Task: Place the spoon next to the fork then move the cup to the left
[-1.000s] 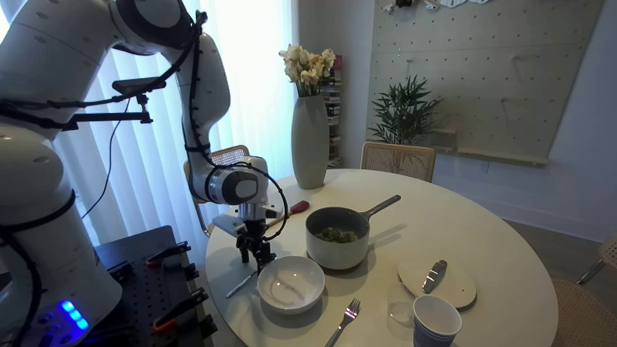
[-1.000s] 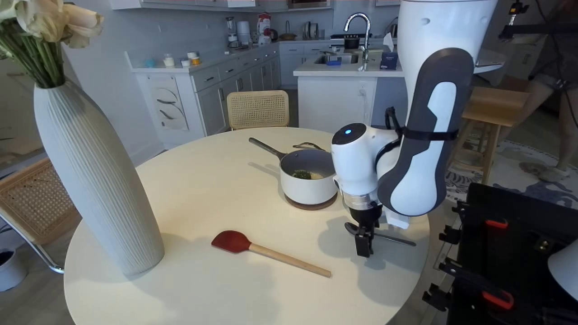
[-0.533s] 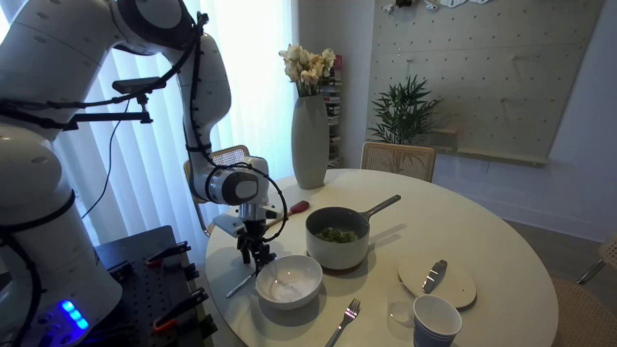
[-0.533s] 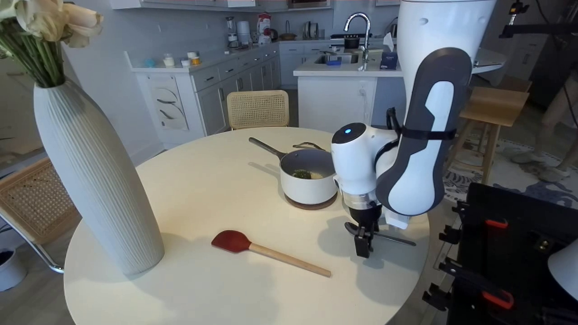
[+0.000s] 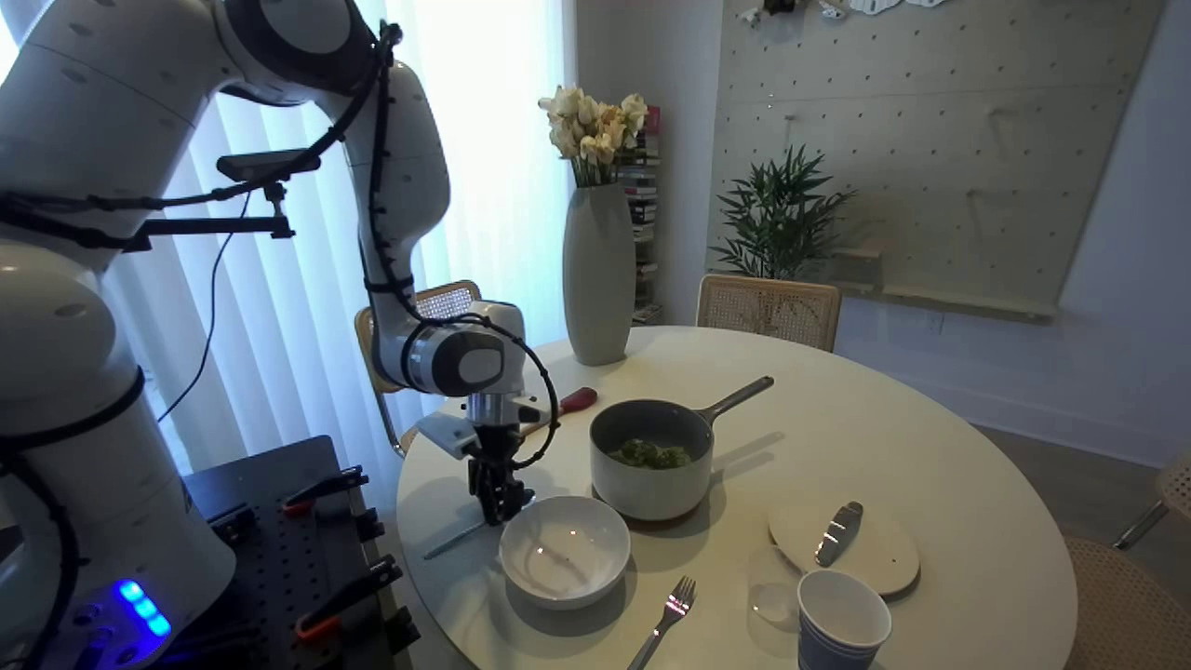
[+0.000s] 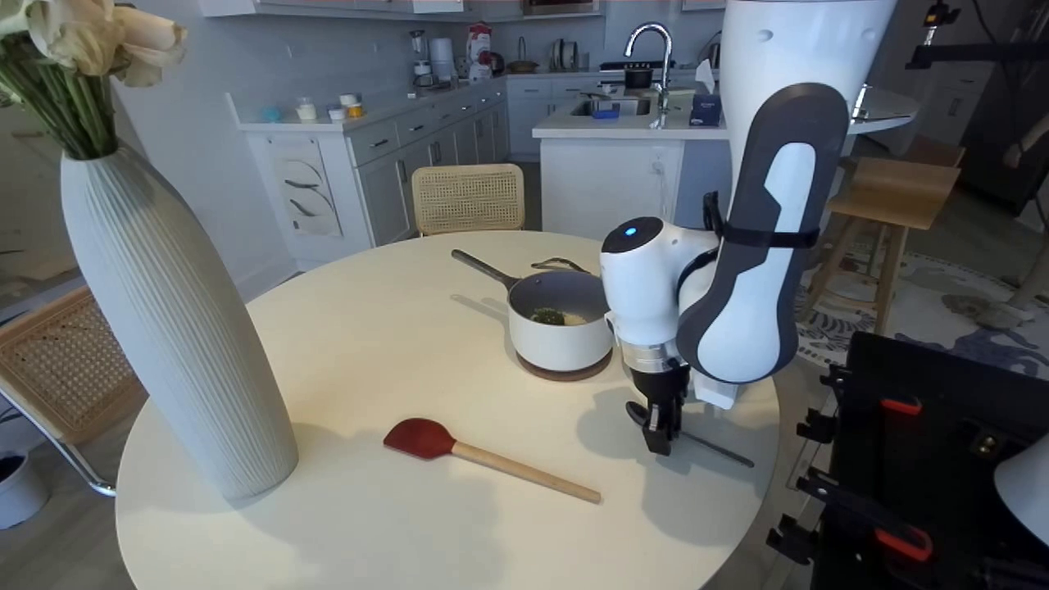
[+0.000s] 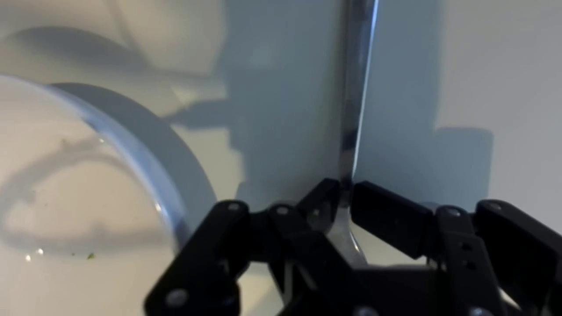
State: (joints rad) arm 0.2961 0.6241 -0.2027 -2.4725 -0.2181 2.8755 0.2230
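The silver spoon [image 6: 721,450] is at the table's near edge by the robot base, its neck between the fingertips of my gripper [image 7: 346,188]. Both black fingers are closing on that neck, but the jaws are not yet shut on it. In the wrist view the spoon's handle [image 7: 356,79] runs away upward, while its head is partly covered by the gripper. Whether the spoon touches the table I cannot tell. The silver fork [image 5: 675,607] lies on the far side of the white bowl [image 5: 568,596] from my gripper. Farther off stands the cup [image 5: 842,619], upright, white inside with blue outside.
The bowl's rim [image 7: 131,149] sits close beside my fingers. A pot [image 5: 651,484] with a long handle stands behind it. A clear glass [image 5: 772,605] is beside the cup, near a board [image 5: 889,563] with a knife [image 5: 840,535]. A red spatula [image 6: 420,440] and tall vase [image 6: 188,328] are also there.
The jaws are closing from wide apart onto the spoon's neck. The spoon's handle has swung round a little. The bowl has shifted slightly.
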